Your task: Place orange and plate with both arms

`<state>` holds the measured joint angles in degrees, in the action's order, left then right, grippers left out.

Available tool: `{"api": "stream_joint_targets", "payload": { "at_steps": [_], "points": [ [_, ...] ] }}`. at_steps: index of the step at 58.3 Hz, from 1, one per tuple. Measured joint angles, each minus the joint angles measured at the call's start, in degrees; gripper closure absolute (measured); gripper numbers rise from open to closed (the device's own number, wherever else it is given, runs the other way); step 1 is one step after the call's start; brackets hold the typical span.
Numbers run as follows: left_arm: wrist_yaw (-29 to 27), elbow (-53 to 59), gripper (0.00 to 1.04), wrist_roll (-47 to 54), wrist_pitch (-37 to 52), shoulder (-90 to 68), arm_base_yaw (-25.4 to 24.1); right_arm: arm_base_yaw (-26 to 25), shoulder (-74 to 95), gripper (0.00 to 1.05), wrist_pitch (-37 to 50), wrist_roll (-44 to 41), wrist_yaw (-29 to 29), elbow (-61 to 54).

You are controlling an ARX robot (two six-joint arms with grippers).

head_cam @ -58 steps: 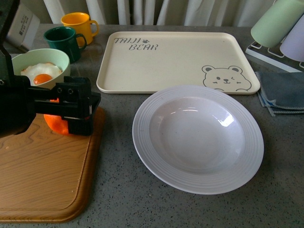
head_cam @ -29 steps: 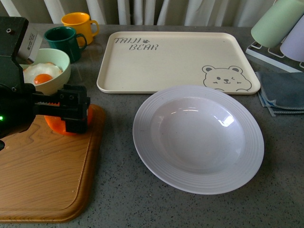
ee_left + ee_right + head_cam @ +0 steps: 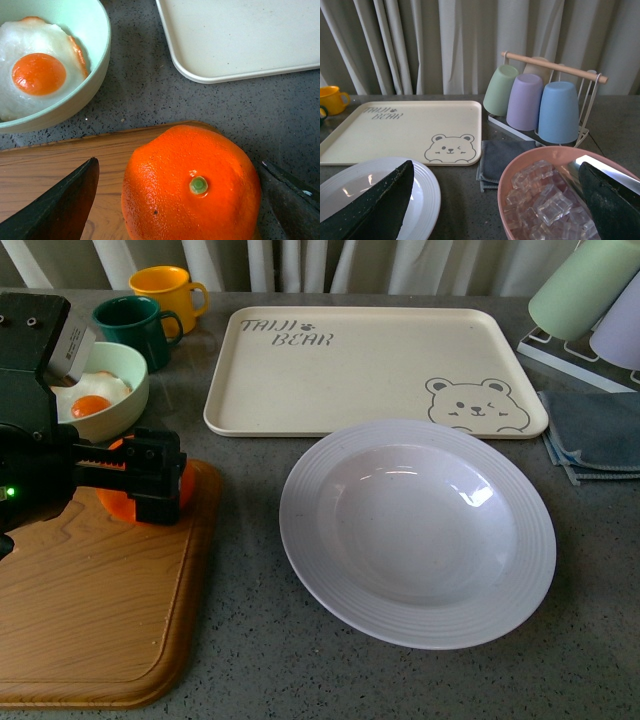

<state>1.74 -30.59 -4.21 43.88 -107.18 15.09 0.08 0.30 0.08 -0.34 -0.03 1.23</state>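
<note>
The orange (image 3: 190, 185) sits on the wooden cutting board (image 3: 100, 610), green stem dot facing the left wrist camera. My left gripper (image 3: 178, 165) is open, with one finger on each side of the orange and small gaps showing. In the front view the left gripper (image 3: 150, 480) covers most of the orange (image 3: 112, 504). The white ribbed plate (image 3: 300, 510) lies on the grey counter, right of the board. My right gripper (image 3: 495, 170) is open and empty, above the counter between the plate (image 3: 426, 195) and a pink bowl. It is out of the front view.
A pale green bowl (image 3: 125, 400) with a fried egg stands behind the board, with green (image 3: 135, 325) and yellow (image 3: 165, 290) mugs beyond. The cream bear tray (image 3: 370, 365) lies behind the plate. A grey cloth (image 3: 595, 435) and a cup rack (image 3: 540, 100) are at the right. The pink bowl (image 3: 520, 160) holds ice cubes.
My left gripper has shifted slightly left and sits closer around the orange. The orange and the plate have not moved.
</note>
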Motion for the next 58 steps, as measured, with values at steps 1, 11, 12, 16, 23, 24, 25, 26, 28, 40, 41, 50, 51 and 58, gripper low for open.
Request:
{"api": "stream_joint_targets", "payload": {
  "at_steps": [1,11,12,16,23,24,25,26,28,40,41,50,51,58],
  "points": [
    [0.2,0.0,0.09,0.0,-0.1,-0.1,0.0,0.0,0.0,0.09,0.0,0.0,0.0,0.0],
    [0.8,-0.3,0.12,0.2,-0.6,-0.8,0.0,0.0,0.0,0.09,0.0,0.0,0.0,0.0],
    [0.9,-0.3,0.16,0.2,-0.7,-0.9,0.0,0.0,0.0,0.09,0.0,0.0,0.0,0.0],
    [0.9,-0.3,0.28,0.2,-0.8,-0.9,0.0,0.0,0.0,0.09,0.0,0.0,0.0,0.0],
    [1.1,-0.3,0.45,0.3,-1.2,-0.9,-0.3,0.0,0.0,0.09,0.0,0.0,0.0,0.0],
    [1.2,-0.3,0.47,0.4,-1.3,-0.8,-0.3,0.0,0.0,0.09,0.0,0.0,0.0,0.0],
    [1.2,-0.3,0.47,0.4,-1.4,-0.7,-0.3,0.0,0.0,0.09,0.0,0.0,0.0,0.0],
    [1.3,-0.3,0.48,0.4,-1.6,-0.5,-0.3,0.0,0.0,0.09,0.0,0.0,0.0,0.0],
    [1.4,-0.3,0.49,0.5,-2.0,-0.2,-0.3,0.0,0.0,0.09,0.0,0.0,0.0,0.0],
    [3.6,-0.3,0.51,1.3,-3.6,3.9,1.0,0.0,0.0,0.09,0.0,0.0,0.0,0.0],
    [4.0,-0.3,0.51,1.5,-3.8,4.5,1.5,0.0,0.0,0.09,0.0,0.0,0.0,0.0],
    [6.2,-2.0,0.51,1.6,-4.9,5.6,5.6,0.0,0.0,0.09,0.0,0.0,0.0,0.0],
    [6.3,-2.2,0.51,1.6,-4.9,5.6,6.0,0.0,0.0,0.09,0.0,0.0,0.0,0.0],
    [7.2,-4.9,0.51,0.9,-4.9,4.9,10.0,0.0,0.0,0.09,0.0,0.0,0.0,0.0]
  ]
}}
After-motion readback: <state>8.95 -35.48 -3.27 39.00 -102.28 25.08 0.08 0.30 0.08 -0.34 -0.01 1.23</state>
